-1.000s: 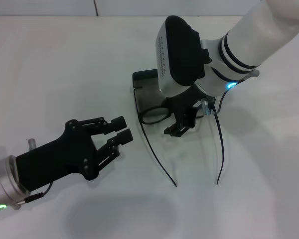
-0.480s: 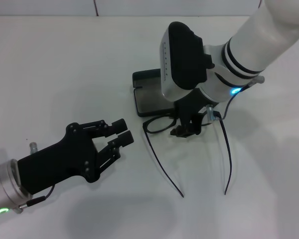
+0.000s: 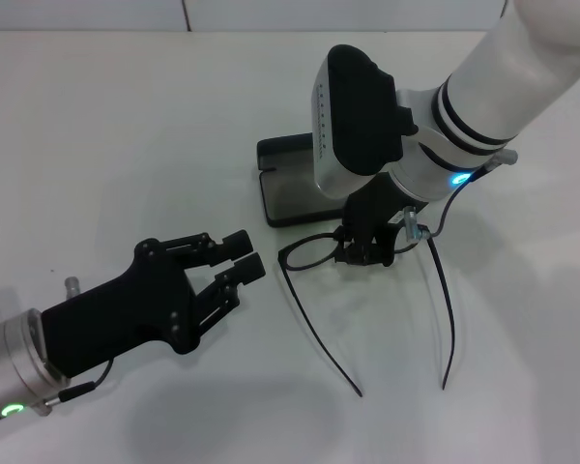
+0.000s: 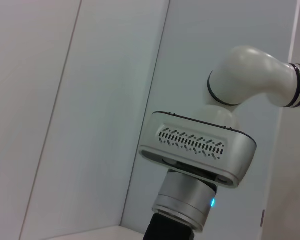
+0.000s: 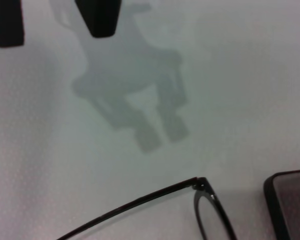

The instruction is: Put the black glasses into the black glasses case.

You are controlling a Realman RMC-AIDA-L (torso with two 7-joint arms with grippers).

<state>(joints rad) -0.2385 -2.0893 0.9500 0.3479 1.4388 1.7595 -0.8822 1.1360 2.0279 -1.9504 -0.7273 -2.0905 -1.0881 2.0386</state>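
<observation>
White worktop [image 3: 97,126] is taking up nearly the whole head view; surface matte, plain, unmarked. Its back edge is running straight across the top of that view. Behind this edge a pale wall [image 3: 77,12] is showing, with two dark vertical seams [image 3: 186,12] cutting it. A soft grey shadow [image 3: 242,416] is lying near the worktop's front edge. In the right wrist view a sharper grey shadow [image 5: 135,90] is falling on the same white surface. Left wrist view is showing pale wall panels [image 4: 35,115] with thin slanted seams [image 4: 157,90].
</observation>
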